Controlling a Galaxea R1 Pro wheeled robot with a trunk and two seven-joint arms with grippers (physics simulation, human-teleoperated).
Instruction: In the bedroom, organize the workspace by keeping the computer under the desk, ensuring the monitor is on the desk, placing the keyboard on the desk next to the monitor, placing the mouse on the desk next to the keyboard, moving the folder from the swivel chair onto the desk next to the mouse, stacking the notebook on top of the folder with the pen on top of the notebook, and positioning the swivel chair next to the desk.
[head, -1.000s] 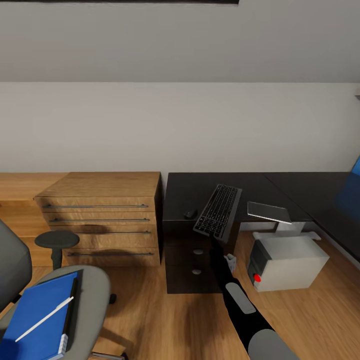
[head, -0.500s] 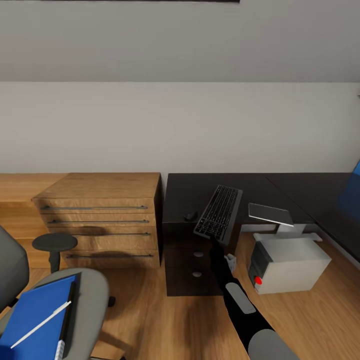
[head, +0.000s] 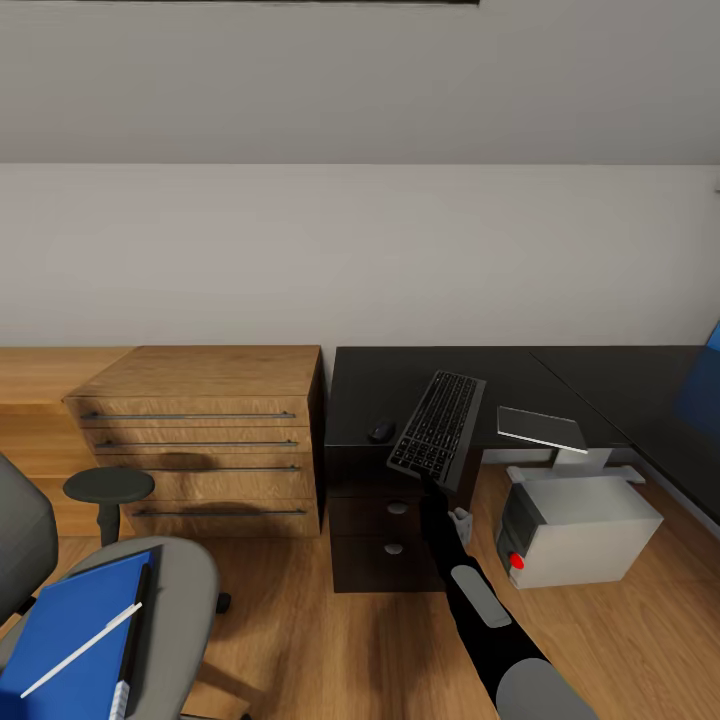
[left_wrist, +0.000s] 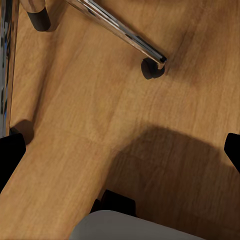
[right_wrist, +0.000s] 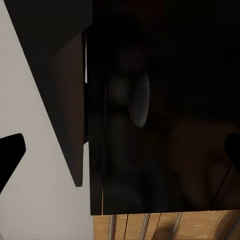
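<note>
The keyboard (head: 437, 425) lies slanted over the front edge of the black desk (head: 560, 380), its near end sticking out past the edge. My right arm (head: 475, 595) reaches up under that end. In the right wrist view my right gripper (right_wrist: 120, 152) is open, facing the dark drawer unit. The mouse (head: 381, 431) sits on the desk left of the keyboard. The computer (head: 580, 525) stands on the floor under the desk. The blue folder (head: 70, 630), the notebook (head: 138, 625) and the pen (head: 85, 648) lie on the swivel chair (head: 190, 590). My left gripper (left_wrist: 120, 155) is open above the floor. The monitor is out of view.
A light wooden drawer chest (head: 200, 430) stands left of the desk against the wall. A grey flat plate (head: 540, 427) sits on the desk top above the white leg (head: 575, 462). A chrome chair leg with a caster (left_wrist: 150, 65) crosses the wood floor (head: 300, 620).
The whole picture has shifted slightly, so the camera moved. The keyboard, the mouse and my right arm stand as before.
</note>
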